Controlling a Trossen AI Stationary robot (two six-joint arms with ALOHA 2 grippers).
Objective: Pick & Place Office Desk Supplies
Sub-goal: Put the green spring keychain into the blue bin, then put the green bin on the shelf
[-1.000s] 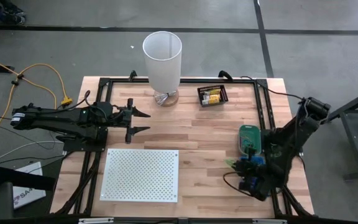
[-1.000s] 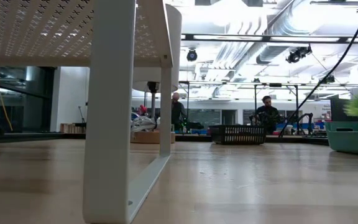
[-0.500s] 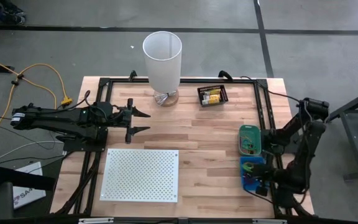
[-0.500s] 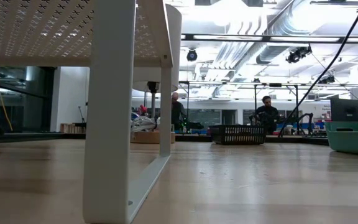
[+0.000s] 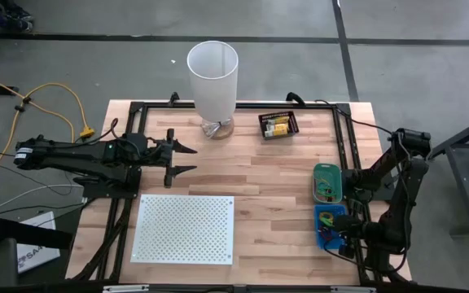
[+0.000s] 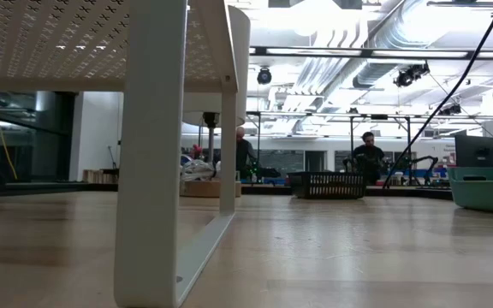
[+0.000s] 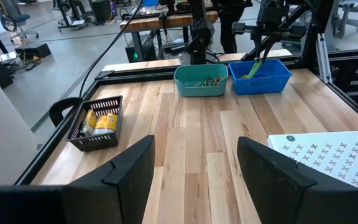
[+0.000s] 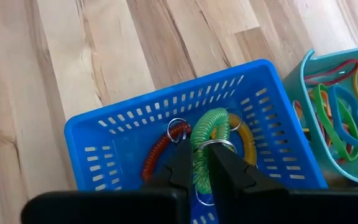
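Observation:
My right gripper [image 8: 201, 171] is over the blue basket [image 8: 104, 140] at the table's right near side, shut on a green coiled loop [image 8: 207, 127]. A red coil [image 8: 157, 155] and an orange coil [image 8: 244, 134] lie in the same basket. The high view shows this gripper [image 5: 335, 222] above the blue basket [image 5: 322, 236]. A teal bin [image 5: 316, 175] beside it holds coloured bands. A black basket [image 5: 278, 124] holds yellow packets. My left gripper [image 5: 181, 159] is open and empty at the left, above the table. My right gripper pinches the green coiled loop [image 8: 201, 163] between its two fingers, close to a metal ring [image 8: 215, 145] on it. The fingers come slanting down from the table's right. The loop's far end reaches down among the red and orange coils in the blue basket.
A tall white cylinder [image 5: 212, 77] stands at the table's far edge. A white perforated board [image 5: 184, 228] stands on legs at the near left. Bare wood lies between the board and the bins. People sit in the room beyond [image 6: 368, 154].
My right gripper has carried the green coiled loop toward the table's right, from beside the blue basket's left side to over the basket, and has turned slightly. The loop has left the low view.

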